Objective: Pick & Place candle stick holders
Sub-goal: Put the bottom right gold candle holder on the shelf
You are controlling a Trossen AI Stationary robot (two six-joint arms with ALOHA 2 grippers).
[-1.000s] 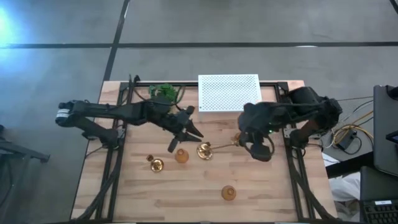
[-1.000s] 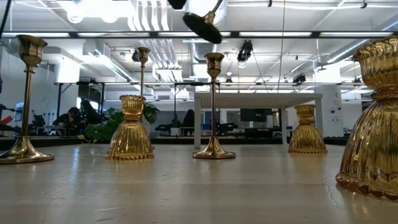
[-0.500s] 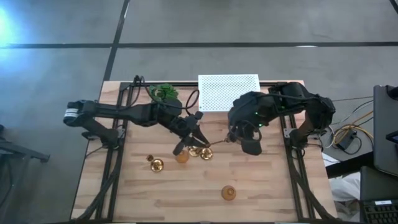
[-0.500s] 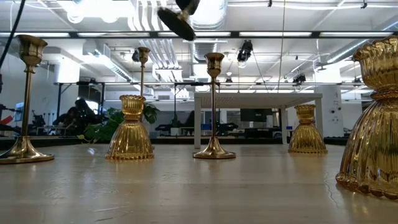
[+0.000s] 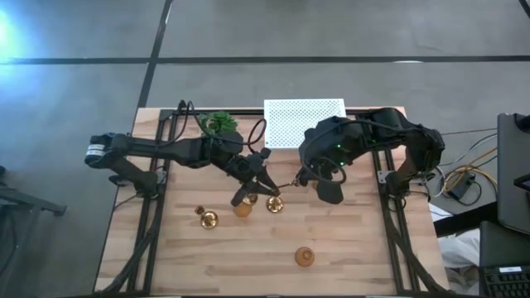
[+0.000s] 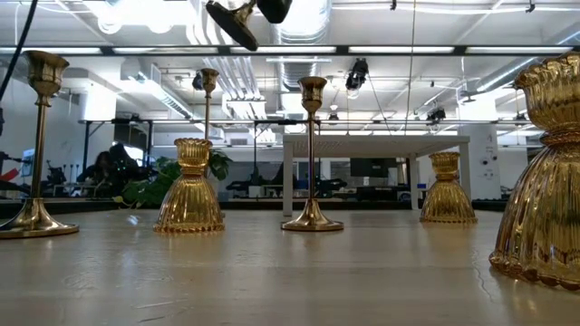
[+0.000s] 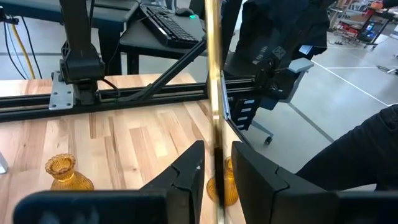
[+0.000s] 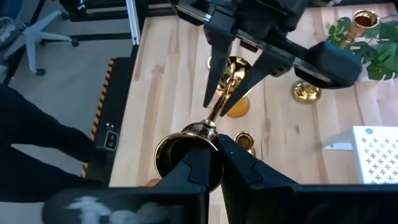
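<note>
1. At the centre of the high view, above the wooden surface (image 5: 348, 248), the two arms meet over one tall candle stick holder (image 5: 286, 184), held at a steep slant between them.

2. The right hand (image 8: 214, 163) grips the holder by its candle cup end, fingers closed on it; in the right wrist view the stem runs away toward the other arm.

3. The left hand (image 7: 216, 169) has its fingers spread on either side of the thin gold stem, close to it but, as far as the left wrist view shows, not yet pinching.

4. Other holders stand below: a squat amber one (image 5: 242, 208) and a brass base (image 5: 274, 204) just under the left hand, a smaller piece (image 5: 207, 218) at lower left, another squat one (image 5: 304, 257) toward the bottom edge.

5. The risk, by my reading, is the handover: if the right hand lets go before the left closes fully, the thin stem could slip and drop onto the pieces below, toppling them.

6. A green plant (image 5: 218, 123) and a white perforated box (image 5: 304, 122) sit along the top edge of the surface.
</note>
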